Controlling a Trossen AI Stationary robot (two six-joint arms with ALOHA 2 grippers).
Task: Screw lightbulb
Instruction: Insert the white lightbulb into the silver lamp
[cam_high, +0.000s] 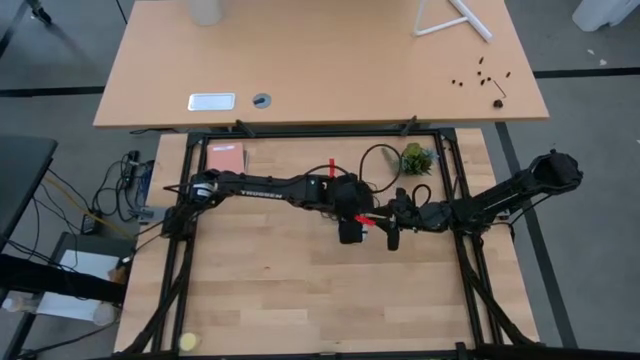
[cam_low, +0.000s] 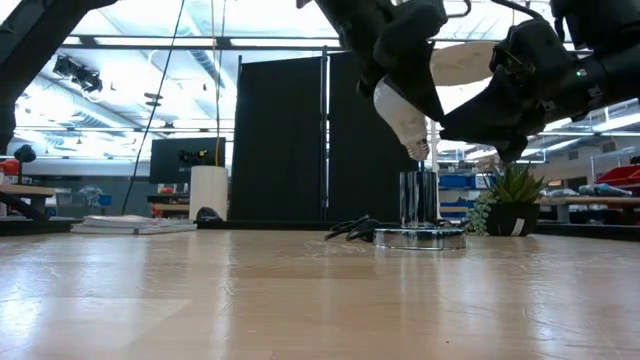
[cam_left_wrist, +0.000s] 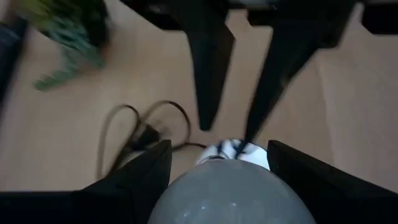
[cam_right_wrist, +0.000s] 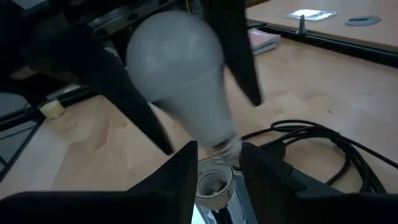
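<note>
My left gripper (cam_high: 350, 230) is shut on the white lightbulb (cam_low: 400, 112) over the middle of the table. The bulb is tilted, and its greyish screw end (cam_low: 422, 150) points down just above the upright socket (cam_low: 418, 200). The socket stands on a round silvery base disc (cam_low: 420, 238). My right gripper (cam_high: 392, 238) is open. Its fingers (cam_right_wrist: 183, 168) stand on either side of the bulb's screw end (cam_right_wrist: 225, 146), over the socket's open top (cam_right_wrist: 212, 185), and touch nothing that I can see. My left gripper pinches the bulb's wide round end (cam_left_wrist: 230, 196) between its two fingers (cam_left_wrist: 146, 177). The fingers come from above, slanting down. The bulb is lifted clear and tilted, its screw end lowest, a little above the socket's top.
A thin black cord (cam_right_wrist: 311, 140) runs in loops from the socket across the table. A small potted plant (cam_high: 416, 157) stands at the far side, and a reddish pad (cam_high: 226, 158) lies at the far left. A yellowish short cylinder lies at the near left corner.
</note>
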